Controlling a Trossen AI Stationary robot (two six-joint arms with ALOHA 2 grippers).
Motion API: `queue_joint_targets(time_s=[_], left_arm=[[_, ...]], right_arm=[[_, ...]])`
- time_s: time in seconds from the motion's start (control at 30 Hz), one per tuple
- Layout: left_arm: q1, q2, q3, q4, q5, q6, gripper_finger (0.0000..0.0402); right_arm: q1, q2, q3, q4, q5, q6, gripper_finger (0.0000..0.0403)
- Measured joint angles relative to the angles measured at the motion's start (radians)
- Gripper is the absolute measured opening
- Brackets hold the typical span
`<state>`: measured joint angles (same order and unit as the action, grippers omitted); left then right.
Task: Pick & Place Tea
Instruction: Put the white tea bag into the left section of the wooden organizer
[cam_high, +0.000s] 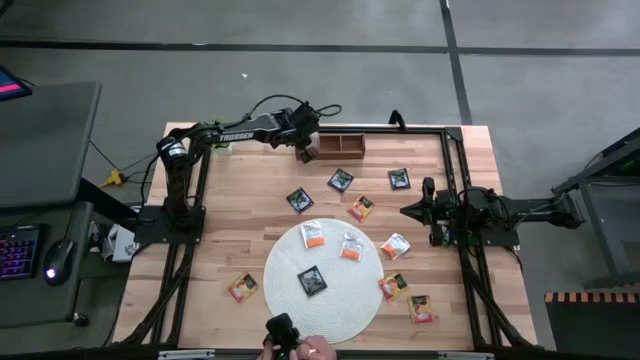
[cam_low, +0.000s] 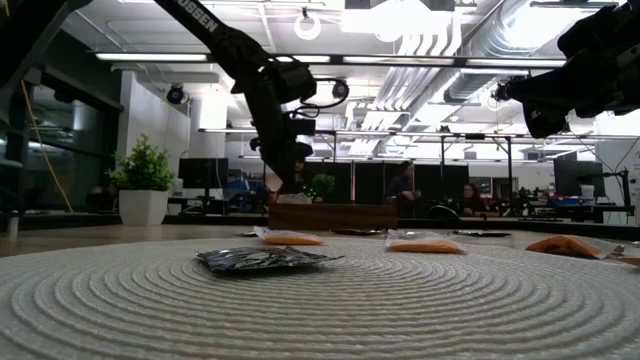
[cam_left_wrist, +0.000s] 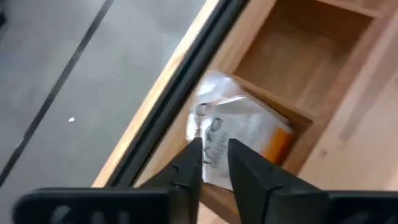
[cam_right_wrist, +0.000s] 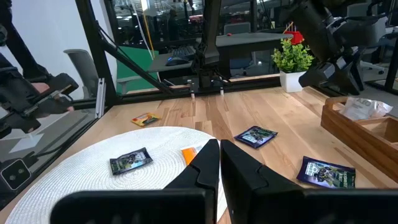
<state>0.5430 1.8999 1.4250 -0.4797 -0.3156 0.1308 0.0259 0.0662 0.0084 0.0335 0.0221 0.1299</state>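
The left gripper (cam_high: 305, 152) hangs over the left end of the wooden tray (cam_high: 345, 147), because that is where the tea goes. A white-and-orange sachet (cam_left_wrist: 239, 134) lies in that end box. The fingers (cam_left_wrist: 186, 168) are a little apart just above it and do not seem to pinch it, so it looks dropped off.

In the middle, the round white mat (cam_high: 335, 295) holds more tea: a black sachet (cam_high: 312, 281) and two orange ones (cam_high: 313, 234). Other sachets lie on the table (cam_high: 240, 200) around the mat, waiting to be picked.

The right gripper (cam_high: 412, 211) waits at the right side, away from the tray, with its fingers closed on nothing.
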Motion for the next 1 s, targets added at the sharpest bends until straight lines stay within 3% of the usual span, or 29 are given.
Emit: queue_joint_targets(time_s=[0.3,0.67,1.0], left_arm=[[-0.006,0.0,0.0,-0.017,-0.07,0.0,0.0151],[-0.058,-0.116,0.002,-0.096,-0.072,-0.07,0.0154],[-0.204,-0.233,0.003,-0.296,0.011,-0.19,0.0154]], right_arm=[[0.0,0.0,0.0,0.0,0.0,0.0,0.0012],[0.0,0.0,0.0,0.0,0.0,0.0,0.0012],[0.0,0.0,0.0,0.0,0.0,0.0,0.0012]])
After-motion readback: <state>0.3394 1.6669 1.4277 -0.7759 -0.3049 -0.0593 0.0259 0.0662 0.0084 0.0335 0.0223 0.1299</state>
